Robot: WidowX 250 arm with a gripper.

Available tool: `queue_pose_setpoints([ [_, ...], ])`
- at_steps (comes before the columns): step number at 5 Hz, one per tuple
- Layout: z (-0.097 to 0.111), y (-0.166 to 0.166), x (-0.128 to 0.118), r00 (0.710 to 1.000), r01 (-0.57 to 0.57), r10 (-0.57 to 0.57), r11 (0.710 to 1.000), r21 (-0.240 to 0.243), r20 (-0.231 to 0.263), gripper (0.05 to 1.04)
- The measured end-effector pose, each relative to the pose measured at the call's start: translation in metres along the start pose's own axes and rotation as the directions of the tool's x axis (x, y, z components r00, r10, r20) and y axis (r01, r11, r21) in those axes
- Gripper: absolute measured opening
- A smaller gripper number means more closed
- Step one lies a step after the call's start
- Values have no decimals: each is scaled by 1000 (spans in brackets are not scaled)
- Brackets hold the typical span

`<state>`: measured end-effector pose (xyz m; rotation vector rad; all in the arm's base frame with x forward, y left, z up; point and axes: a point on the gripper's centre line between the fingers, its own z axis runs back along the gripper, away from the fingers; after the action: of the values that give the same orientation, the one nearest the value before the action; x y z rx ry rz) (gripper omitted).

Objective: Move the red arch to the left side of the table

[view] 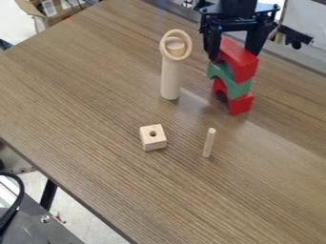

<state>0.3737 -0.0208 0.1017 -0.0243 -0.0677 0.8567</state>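
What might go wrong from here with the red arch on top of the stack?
With the gripper right at the top red arch, a small sideways nudge could topple it and the green arch beneath. Carried past the wooden cylinder, it might knock the ring at its top. The bottom red arch could be mistaken for the target.

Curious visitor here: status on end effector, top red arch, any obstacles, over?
End effector at top red arch, grip unconfirmed. Arch atop green arch, lower red arch beneath. Ringed wooden cylinder stands image-left of stack, possibly in the way.
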Motion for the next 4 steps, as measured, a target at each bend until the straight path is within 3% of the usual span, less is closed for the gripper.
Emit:
queue_pose_setpoints([
  [1,-8,5,2,999,-49,49,999,-14,-16,675],
  [2,-8,6,4,998,-55,55,998,-18,-12,594],
  [3,-8,5,4,999,-46,46,999,-21,-14,594],
  [4,2,0,6,999,-42,42,997,-69,7,594],
])
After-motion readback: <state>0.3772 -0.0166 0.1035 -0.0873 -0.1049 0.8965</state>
